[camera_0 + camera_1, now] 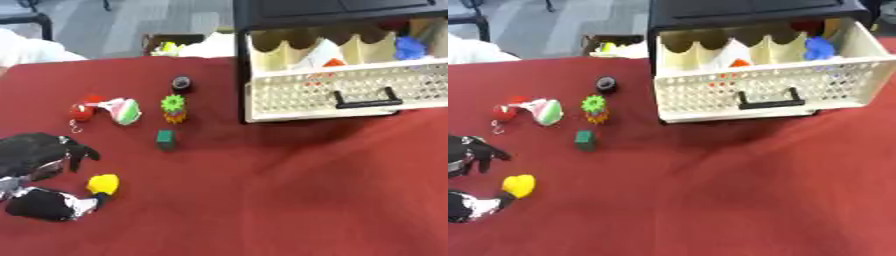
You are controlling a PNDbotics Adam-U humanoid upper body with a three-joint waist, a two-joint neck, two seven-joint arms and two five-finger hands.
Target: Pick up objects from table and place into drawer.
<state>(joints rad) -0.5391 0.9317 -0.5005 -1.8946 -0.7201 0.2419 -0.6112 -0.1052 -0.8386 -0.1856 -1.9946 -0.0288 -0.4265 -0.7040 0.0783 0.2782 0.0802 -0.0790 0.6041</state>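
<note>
left hand lay low at near left, fingers curled round nothing; yellow object just beside it on red table | green block farther right | drawer pulled open, far right | right hand unseen

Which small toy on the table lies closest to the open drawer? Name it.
The small black round thing, the farthest back of the loose pieces. It sits nearer the drawer than the green and orange spiky toy or the green block.

Red cloth covers the counter; beyond its far edge, a cardboard box sits on grey floor, white fabric at left.
</note>
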